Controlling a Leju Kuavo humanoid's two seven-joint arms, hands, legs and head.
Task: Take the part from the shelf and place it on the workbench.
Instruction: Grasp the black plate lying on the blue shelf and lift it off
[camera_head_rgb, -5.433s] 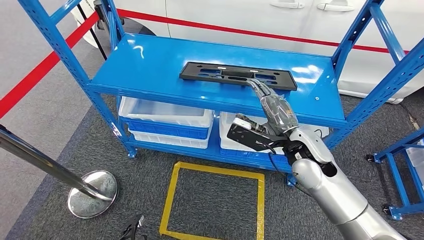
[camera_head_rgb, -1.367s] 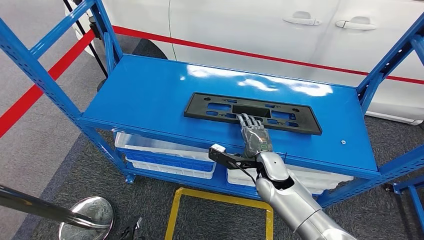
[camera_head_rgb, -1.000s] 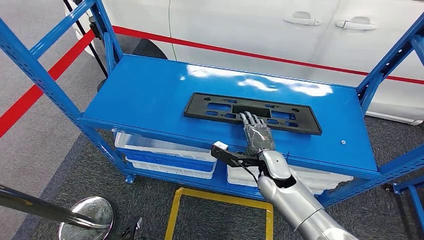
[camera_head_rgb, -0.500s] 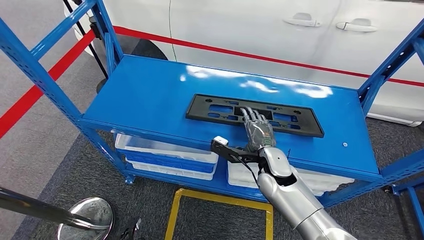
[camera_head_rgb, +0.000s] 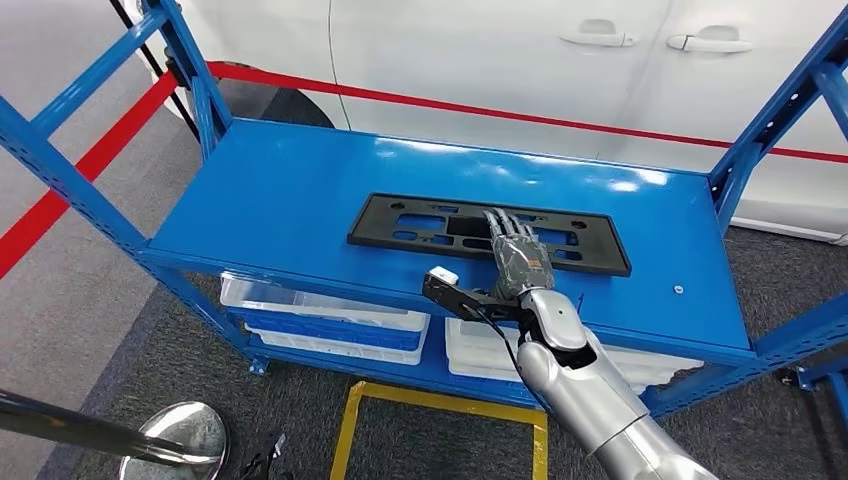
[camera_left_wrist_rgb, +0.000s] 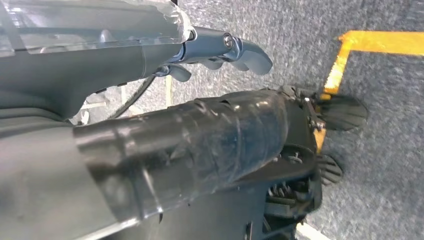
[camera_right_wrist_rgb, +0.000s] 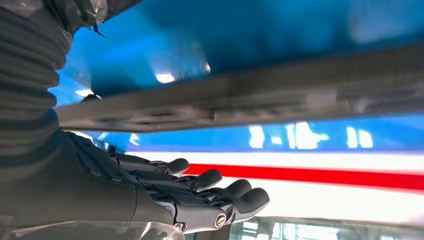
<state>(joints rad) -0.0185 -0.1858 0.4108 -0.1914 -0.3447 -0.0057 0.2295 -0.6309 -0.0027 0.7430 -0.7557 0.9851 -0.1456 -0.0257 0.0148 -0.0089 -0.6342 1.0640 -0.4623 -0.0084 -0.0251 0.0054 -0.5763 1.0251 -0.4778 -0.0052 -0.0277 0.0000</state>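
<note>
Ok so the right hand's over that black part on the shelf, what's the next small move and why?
Probably lower the right hand onto the black part's middle. Its fingers lie spread flat over the part, nothing gripped yet, and the part lies flat on the blue shelf.

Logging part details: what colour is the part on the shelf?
Black part, clearest in the head view.

A long, flat black part (camera_head_rgb: 470, 228) with cut-outs is lying on the blue shelf (camera_head_rgb: 280, 190). It is sitting toward the near edge, right of centre.
</note>
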